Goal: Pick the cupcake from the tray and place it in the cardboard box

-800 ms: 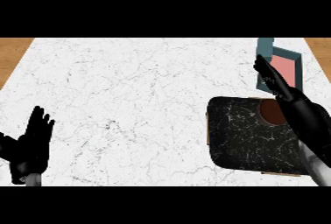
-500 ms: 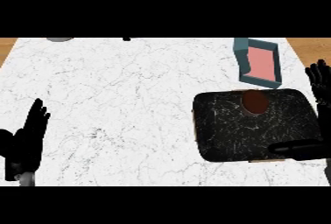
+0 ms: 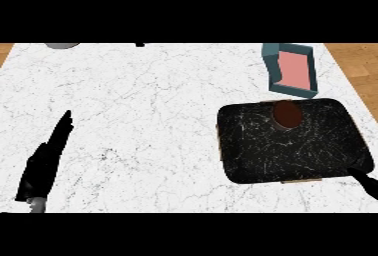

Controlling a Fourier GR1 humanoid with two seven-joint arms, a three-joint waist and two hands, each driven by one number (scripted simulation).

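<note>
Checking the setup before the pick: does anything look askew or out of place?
Nothing spilled or damaged. The cupcake sits at the tray's far edge, and the box beyond it lies slightly skewed to the counter's edge.

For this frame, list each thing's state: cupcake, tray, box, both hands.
Cupcake: on the tray, near its far edge, untouched.
Tray: flat on the counter, holding only the cupcake.
Box: open, nothing visible inside, beyond the tray.
Left hand: open, holding nothing.
Right hand: only a tip shows by the tray's near right corner.
</note>
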